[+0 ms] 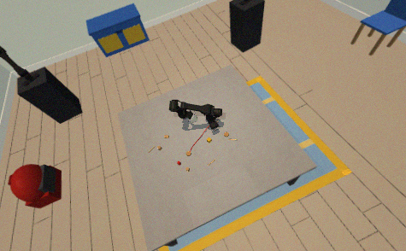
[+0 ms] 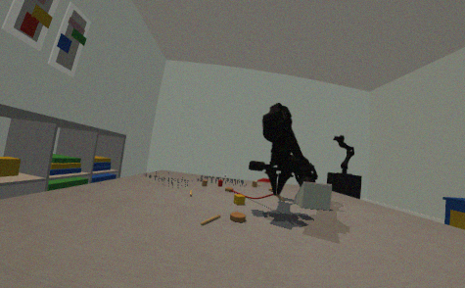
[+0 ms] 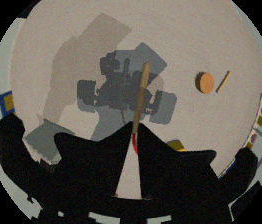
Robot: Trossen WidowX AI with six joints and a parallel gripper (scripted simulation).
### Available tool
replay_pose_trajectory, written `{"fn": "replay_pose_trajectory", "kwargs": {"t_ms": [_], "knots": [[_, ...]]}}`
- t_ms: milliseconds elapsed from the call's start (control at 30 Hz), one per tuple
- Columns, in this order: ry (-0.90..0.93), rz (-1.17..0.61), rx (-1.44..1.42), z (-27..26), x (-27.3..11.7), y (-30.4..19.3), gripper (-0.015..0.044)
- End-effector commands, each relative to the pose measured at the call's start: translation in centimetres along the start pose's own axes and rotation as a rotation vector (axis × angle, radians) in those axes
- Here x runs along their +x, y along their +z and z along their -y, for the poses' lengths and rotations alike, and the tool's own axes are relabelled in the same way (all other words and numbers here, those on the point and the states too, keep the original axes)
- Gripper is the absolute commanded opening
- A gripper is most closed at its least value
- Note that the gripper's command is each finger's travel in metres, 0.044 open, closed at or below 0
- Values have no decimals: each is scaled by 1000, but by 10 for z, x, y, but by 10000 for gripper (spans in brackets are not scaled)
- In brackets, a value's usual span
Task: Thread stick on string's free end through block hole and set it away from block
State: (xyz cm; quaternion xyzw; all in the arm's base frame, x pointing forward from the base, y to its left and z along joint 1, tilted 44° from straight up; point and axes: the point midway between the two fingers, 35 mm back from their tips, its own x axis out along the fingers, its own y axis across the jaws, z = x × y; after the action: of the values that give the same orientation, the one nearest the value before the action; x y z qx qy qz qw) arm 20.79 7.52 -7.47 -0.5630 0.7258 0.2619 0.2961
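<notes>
One end effector (image 1: 212,128) (image 2: 276,194) (image 3: 135,125) pinches the stick (image 3: 141,97) near its red string (image 1: 199,138) (image 2: 255,197) (image 3: 135,144), probably so the long bare part sticks out ahead, ready to poke.

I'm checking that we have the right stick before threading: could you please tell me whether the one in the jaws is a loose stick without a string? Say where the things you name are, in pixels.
No, a red string (image 3: 135,145) trails from the held stick (image 3: 141,97).

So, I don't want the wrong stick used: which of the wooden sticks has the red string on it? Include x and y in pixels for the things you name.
The one clamped in the fingers; the red string (image 1: 199,140) (image 3: 135,144) meets its end, while the others lie loose.
</notes>
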Motion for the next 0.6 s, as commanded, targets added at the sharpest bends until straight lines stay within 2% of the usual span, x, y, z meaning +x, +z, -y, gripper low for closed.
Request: {"fn": "replay_pose_trajectory", "kwargs": {"t_ms": [0, 567], "knots": [[0, 0, 0, 0, 0, 0, 0], [20, -11, -159, 13, -3, -9, 0]]}}
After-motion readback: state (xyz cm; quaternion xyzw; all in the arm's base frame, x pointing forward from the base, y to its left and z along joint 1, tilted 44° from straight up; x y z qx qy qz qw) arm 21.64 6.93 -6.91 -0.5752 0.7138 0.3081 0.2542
